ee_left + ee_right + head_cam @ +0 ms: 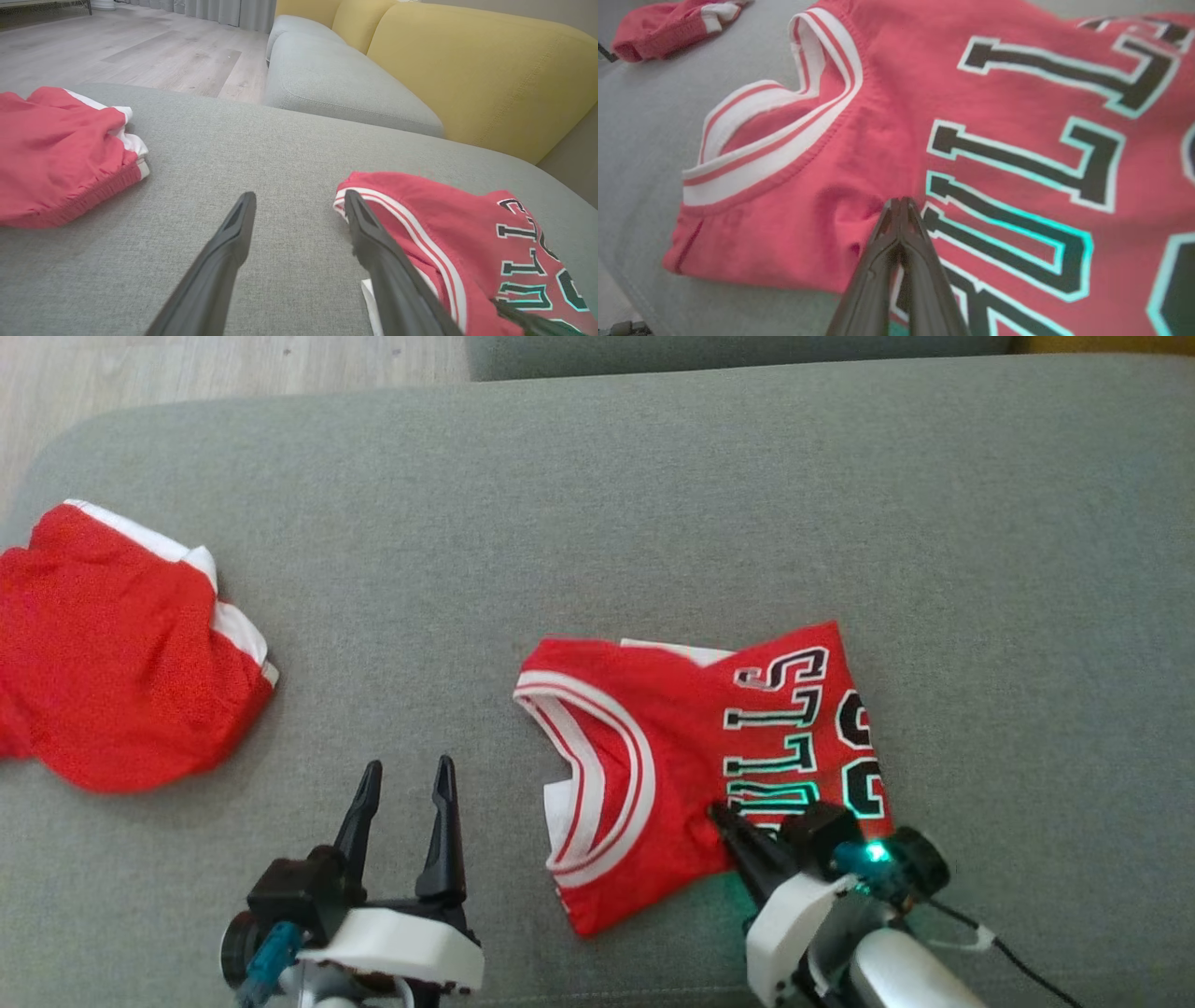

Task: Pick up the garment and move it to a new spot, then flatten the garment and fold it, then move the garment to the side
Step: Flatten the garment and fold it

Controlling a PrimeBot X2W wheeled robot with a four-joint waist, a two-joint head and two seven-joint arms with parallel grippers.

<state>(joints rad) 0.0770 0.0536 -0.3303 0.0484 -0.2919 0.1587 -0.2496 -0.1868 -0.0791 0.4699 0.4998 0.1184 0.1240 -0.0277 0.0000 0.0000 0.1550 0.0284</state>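
Head view, left to right: at nine o'clock you have red shorts [121, 653] with white trim, bunched on the grey sofa cushion [597, 504]. At seven o'clock your left end effector [408, 767] is over bare cushion, its two dark fingers spread and holding nothing. It sits between the shorts and the jersey, apart from both. The red jersey [672, 756] lies at about five o'clock on the same cushion, with a white-striped opening facing nine o'clock and black lettering toward three. Your right end effector [721, 814] shows at five o'clock, its fingers pressed together on the jersey's near part, just beside the lettering.

In the left wrist view you see wooden floor [117, 51] at eleven o'clock and a yellow sofa back [467, 70] at one, with the jersey's striped edge just beside the right-hand finger.

In the right wrist view the closed tips pinch a small pucker of red cloth at the edge of a black letter.
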